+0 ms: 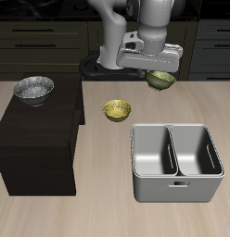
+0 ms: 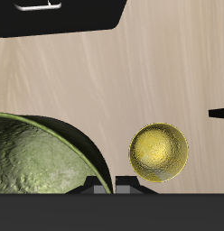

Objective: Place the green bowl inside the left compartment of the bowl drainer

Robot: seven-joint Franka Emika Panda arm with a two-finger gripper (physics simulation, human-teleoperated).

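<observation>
The green bowl [image 1: 161,81] hangs in the air at the back of the table, tilted, with my gripper [image 1: 154,72] shut on its rim. In the wrist view the green bowl [image 2: 37,162] looms large and close, its rim running in between the gripper [image 2: 109,187] fingertips. The grey bowl drainer [image 1: 177,190] stands near the table's front edge, well forward of the held bowl. Its left compartment [image 1: 198,153] has nothing in it, and neither does the twin well beside it.
A yellow bowl [image 1: 115,110] [image 2: 159,152] sits on the table to the left of both the held bowl and the drainer. A silver speckled bowl [image 1: 33,89] rests on a black cabinet [image 1: 38,139], a dark sliver of which also shows in the wrist view.
</observation>
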